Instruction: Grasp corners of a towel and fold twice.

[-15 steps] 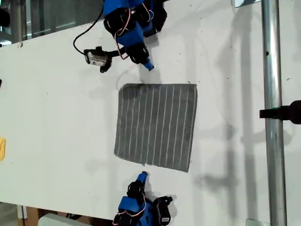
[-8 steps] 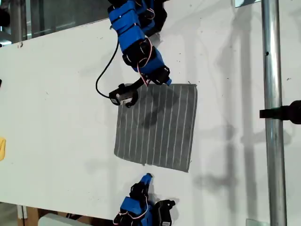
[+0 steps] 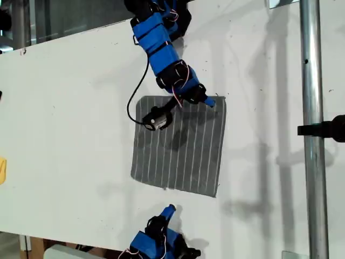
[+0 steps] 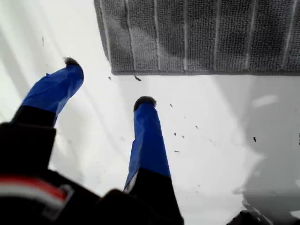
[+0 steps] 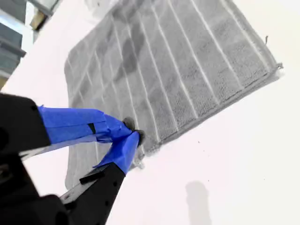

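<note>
The white table (image 3: 64,108) fills the exterior view, with a metal pole (image 3: 311,135) running down that view's right side. The towel (image 3: 180,143), grey with thin white stripes, lies flat and unfolded near the middle of the table. My second gripper (image 3: 209,101) reaches from the top of the exterior view over the towel's upper edge; in the second wrist view its blue fingers (image 5: 119,140) meet tip to tip right at the towel's edge, and I cannot tell whether fabric is pinched between them. My first gripper (image 3: 169,208) hovers over bare table just below the towel's lower edge in the exterior view, jaws spread apart, touching nothing.
</note>
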Tool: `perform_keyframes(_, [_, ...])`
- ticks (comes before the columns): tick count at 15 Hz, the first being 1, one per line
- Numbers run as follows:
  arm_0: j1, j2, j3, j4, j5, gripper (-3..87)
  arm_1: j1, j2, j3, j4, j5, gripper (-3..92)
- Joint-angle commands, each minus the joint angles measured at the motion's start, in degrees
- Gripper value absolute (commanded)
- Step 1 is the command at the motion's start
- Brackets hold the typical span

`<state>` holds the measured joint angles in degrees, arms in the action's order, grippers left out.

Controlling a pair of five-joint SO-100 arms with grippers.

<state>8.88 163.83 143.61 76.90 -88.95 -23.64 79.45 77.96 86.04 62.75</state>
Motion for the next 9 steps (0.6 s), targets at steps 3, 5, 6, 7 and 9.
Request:
perform_keyframes(3, [10.5, -14.8, -16.4, 0.5, 3.3, 12.8, -2.1, -7.6, -3.9, -2.1, -0.2, 28.4])
perform_keyframes(5, [13.8, -18.5, -18.3, -0.9, 3.5, 16.7, -2.3, -11.1, -4.0, -4.0, 0.0, 28.4])
perform_keyframes(6, [14.9, -21.1, -19.3, -1.2, 3.0, 17.4, -2.3, -12.3, -4.2, -4.6, 0.2, 28.5])
perform_keyframes(7, [15.5, -23.1, -20.5, -1.4, 2.4, 17.5, -2.0, -13.3, -4.9, -5.0, 0.5, 28.5])
perform_keyframes(9, [16.3, -25.9, -22.4, -1.6, 1.6, 17.0, -1.8, -16.1, -7.9, -5.3, 0.6, 28.8])
